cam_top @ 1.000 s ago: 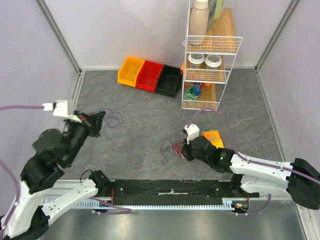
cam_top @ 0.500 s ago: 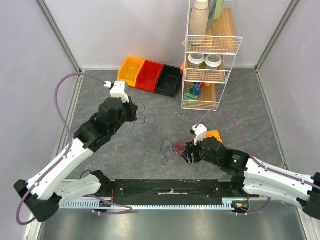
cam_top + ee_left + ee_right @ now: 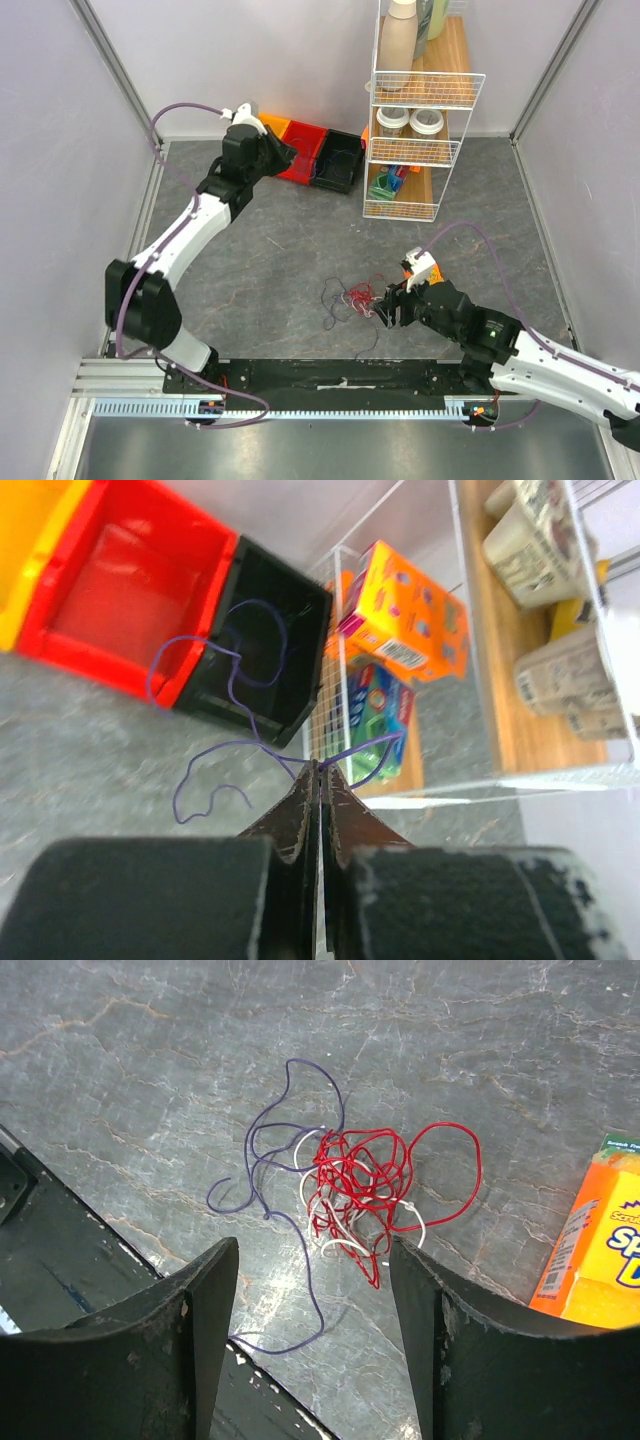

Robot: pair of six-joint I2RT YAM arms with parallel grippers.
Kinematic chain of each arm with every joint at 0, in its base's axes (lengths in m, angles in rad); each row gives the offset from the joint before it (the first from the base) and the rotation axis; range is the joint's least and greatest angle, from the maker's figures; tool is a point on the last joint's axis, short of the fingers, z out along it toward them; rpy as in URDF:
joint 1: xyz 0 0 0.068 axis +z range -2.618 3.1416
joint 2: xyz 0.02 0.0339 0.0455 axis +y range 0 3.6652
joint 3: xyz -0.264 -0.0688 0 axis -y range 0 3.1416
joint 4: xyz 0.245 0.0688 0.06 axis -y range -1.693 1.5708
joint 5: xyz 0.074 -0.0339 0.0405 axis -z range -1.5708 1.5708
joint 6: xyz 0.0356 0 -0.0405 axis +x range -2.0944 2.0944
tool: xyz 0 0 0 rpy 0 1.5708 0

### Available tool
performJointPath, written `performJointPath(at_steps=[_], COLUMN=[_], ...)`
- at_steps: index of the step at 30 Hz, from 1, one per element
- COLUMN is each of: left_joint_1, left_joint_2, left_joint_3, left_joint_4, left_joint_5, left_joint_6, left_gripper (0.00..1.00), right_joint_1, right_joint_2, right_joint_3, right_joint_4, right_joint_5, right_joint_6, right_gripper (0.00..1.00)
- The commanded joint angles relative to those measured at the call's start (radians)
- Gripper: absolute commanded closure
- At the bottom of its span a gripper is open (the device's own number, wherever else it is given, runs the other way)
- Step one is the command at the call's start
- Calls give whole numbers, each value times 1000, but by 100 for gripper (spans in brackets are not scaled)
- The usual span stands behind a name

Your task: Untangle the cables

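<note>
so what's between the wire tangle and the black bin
Just bare grey table between the tangle and the black bin, clearest in the top view.

Grey marbled tabletop (image 3: 300,250), pale walls (image 3: 300,60), wire shelf (image 3: 428,92)

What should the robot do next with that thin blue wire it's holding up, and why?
Probably open the left tool and drop it. The blue wire hangs clear of the tangle, pinched in the shut tool, and seems to dangle about over the black bin.

Lab enclosure: aluminium-framed panel walls (image 3: 60,120)
</note>
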Motion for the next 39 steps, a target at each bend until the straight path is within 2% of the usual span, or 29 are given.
performJointPath(at_steps=[1, 7, 14, 21, 29, 33, 39], left_joint_1=[23, 38, 38, 43, 46, 46, 47], left_joint_2=[111, 295, 430, 571, 680, 713, 728], left_joint_3=[129, 261, 381, 535, 706, 706, 629], left_joint_4=[244, 372, 467, 481, 446, 459, 510], left_joint_5=[116, 194, 255, 306, 327, 369, 413], left_joint_6=[-91, -77, -16, 25, 167, 196, 199], left_gripper=[98, 98, 98, 98, 98, 98, 98], right_joint_1=[2, 2, 2, 2, 2, 2, 2], right_joint_2=[-77, -150, -126, -115, -112, -92, -72], right_joint_3=[-20, -36, -36, -40, -48, -49, -43], right_joint_4=[0, 2, 12, 28, 37, 49, 49], right_joint_5=[41, 61, 72, 85, 102, 111, 107], right_joint_6=[18, 18, 13, 9, 9, 4, 6], right_gripper=[30, 28, 28, 28, 27, 27, 27])
